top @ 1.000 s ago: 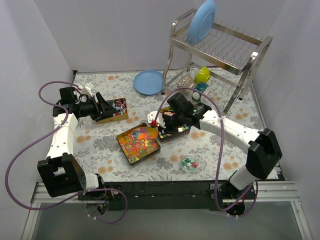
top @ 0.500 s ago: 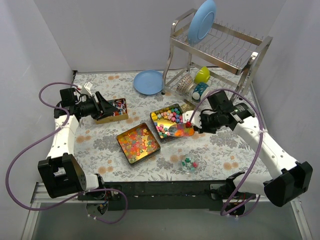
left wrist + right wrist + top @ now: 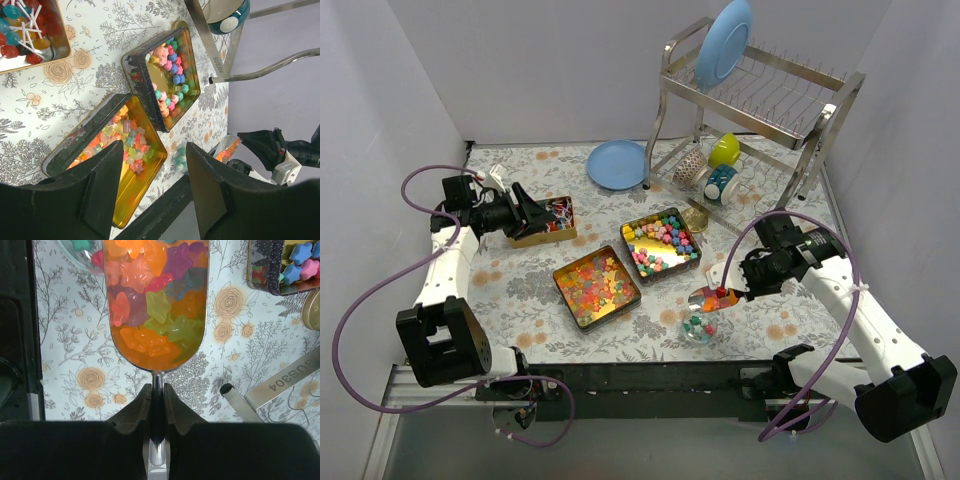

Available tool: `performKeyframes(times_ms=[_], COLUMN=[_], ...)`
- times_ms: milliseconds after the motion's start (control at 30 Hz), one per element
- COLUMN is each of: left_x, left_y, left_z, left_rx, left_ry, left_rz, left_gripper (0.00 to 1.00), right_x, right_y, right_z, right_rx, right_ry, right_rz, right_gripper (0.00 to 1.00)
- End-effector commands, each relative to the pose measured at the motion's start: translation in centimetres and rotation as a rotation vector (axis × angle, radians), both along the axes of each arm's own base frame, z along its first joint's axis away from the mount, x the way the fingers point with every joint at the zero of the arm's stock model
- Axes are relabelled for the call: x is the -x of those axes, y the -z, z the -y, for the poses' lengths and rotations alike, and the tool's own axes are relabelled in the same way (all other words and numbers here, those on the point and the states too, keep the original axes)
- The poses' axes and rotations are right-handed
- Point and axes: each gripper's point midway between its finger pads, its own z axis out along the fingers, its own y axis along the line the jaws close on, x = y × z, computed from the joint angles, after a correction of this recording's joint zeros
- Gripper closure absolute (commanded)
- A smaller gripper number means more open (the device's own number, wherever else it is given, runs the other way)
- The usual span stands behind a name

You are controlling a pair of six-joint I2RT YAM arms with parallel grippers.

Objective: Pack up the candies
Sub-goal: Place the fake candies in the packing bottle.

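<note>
Jaws clamped on its handle, the right gripper point(image 3: 156, 392) is holding a metal scoop point(image 3: 156, 374) of loose, light, probably slippery multicoloured star-shaped candies point(image 3: 159, 305) near a small clear bowl point(image 3: 701, 329). The left gripper point(image 3: 154, 150) is hovering, jaws apart.

Three tins sit on the table point(image 3: 510, 290): the left tin point(image 3: 545, 220) just beside the left gripper point(image 3: 527, 213), the middle tin point(image 3: 596, 286) nearer us, and the right tin point(image 3: 661, 245) behind it to the right, corners nearly meeting. We find the candies point(image 3: 603, 280) in both of the latter — and in the scoop point(image 3: 713, 296) that the right gripper point(image 3: 157, 392) holds over the rim of the bowl point(image 3: 700, 327), near the table's front edge. At the back right stands the dish rack point(image 3: 760, 110), a flat plate point(image 3: 617, 164) on the table to its left, an upright plate point(image 3: 723, 42) on its top tier.
</note>
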Motion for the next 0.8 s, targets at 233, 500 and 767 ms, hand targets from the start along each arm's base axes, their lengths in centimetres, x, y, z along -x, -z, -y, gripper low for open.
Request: performKeyframes(times_ms=[233,500,767], left_x=[-0.3,-0.4,-0.6], left_y=[0.0,0.3,0.7], left_z=[-0.4,-0.4,-0.6], left_rx=[-0.005,-0.001,-0.006], left_ry=[-0.027,-0.037,-0.059], left_rz=[0.028,0.025,0.014], left_gripper=[0.47,0.47,0.47], right_x=[-0.1,0.3,0.4], right_y=[0.0,0.0,-0.3], right_z=[1.6,1.5,0.9], right_rx=[0.110,0.202,0.310], right_ry=[-0.115,-0.179,-0.194], right_rz=[0.051,0.072,0.108], right_gripper=[0.99,0.99,0.99])
